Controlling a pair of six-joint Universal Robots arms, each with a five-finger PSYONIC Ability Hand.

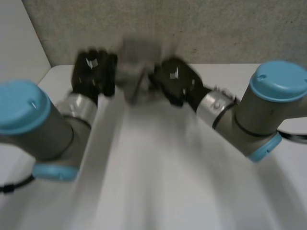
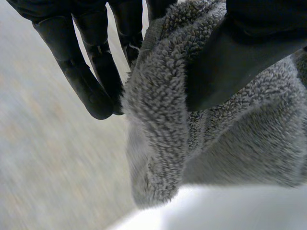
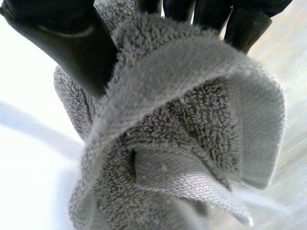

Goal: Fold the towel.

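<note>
Grey terry towel (image 1: 137,72) hangs bunched between both hands over white counter (image 1: 168,182); left hand (image 1: 93,72) pinches it thumb-to-fingers, right hand (image 1: 175,81) pinches it likewise.

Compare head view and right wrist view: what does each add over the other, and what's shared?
Head view adds: the left arm and right arm, with the left hand and right hand meeting at a bunched grey towel held between them, and the wide white table.
Right wrist view adds: the grip itself, thumb on one side of the towel and fingers behind it, plus looped pile and a hemmed edge at its free end.
Shared: right hand, towel, table.
</note>
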